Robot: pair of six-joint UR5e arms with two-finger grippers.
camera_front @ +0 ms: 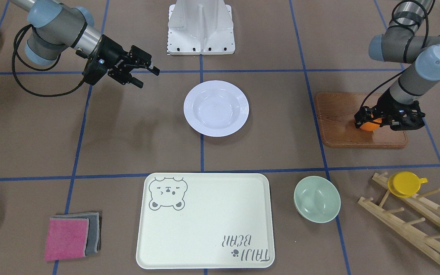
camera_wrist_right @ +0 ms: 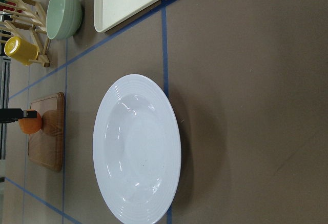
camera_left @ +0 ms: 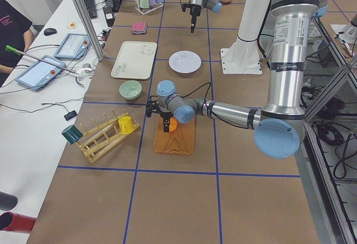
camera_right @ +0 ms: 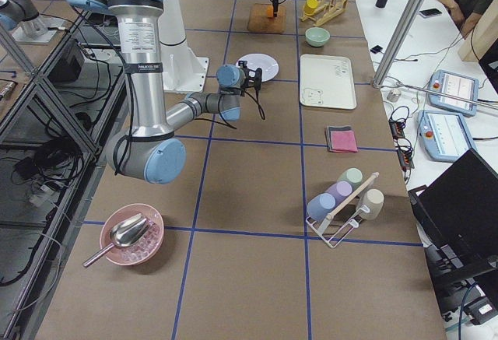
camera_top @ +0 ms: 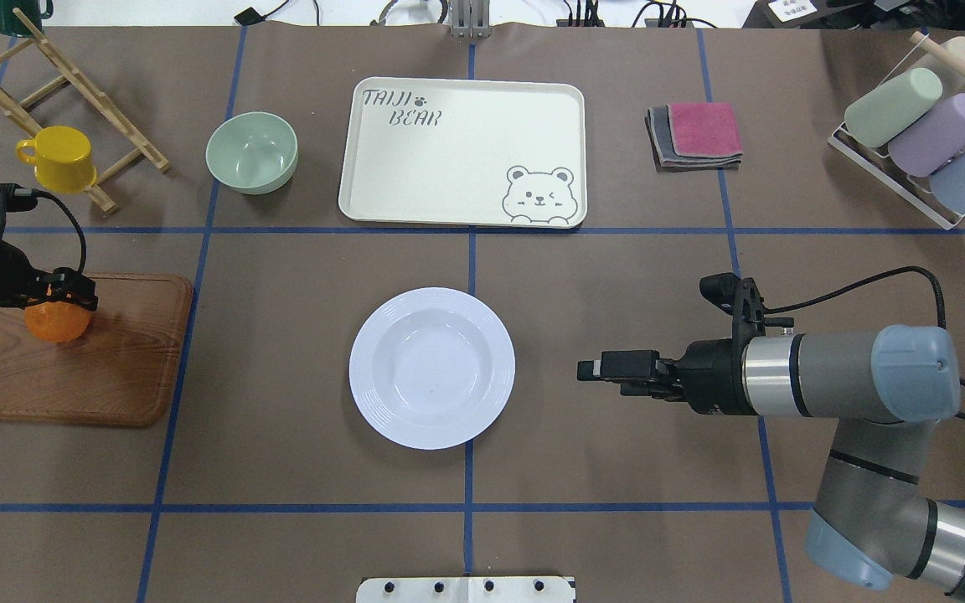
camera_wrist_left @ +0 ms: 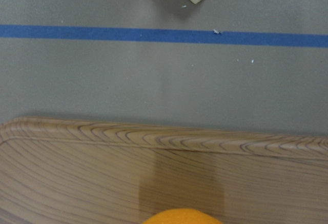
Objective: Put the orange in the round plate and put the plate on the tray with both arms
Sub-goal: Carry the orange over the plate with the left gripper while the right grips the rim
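The orange (camera_front: 370, 126) is at the wooden board (camera_front: 338, 126), and my left gripper (camera_front: 374, 119) reaches down over it, only starting to close on the orange (camera_top: 54, 325). Whether the fruit rests on the board or hangs just above it I cannot tell. In the left wrist view only its top (camera_wrist_left: 182, 217) shows. The white round plate (camera_top: 431, 368) lies empty at the table's middle. My right gripper (camera_top: 590, 368) hovers open to the right of the plate (camera_wrist_right: 137, 149), pointing at it, with nothing held. The cream tray (camera_top: 461, 151) lies empty beyond the plate.
A pale green bowl (camera_top: 251, 152) sits left of the tray. A yellow cup (camera_top: 59, 157) hangs on a wooden rack (camera_top: 72, 79) beyond the board. Folded cloths (camera_top: 696, 134) and a rack of cups (camera_top: 918, 134) are at the far right.
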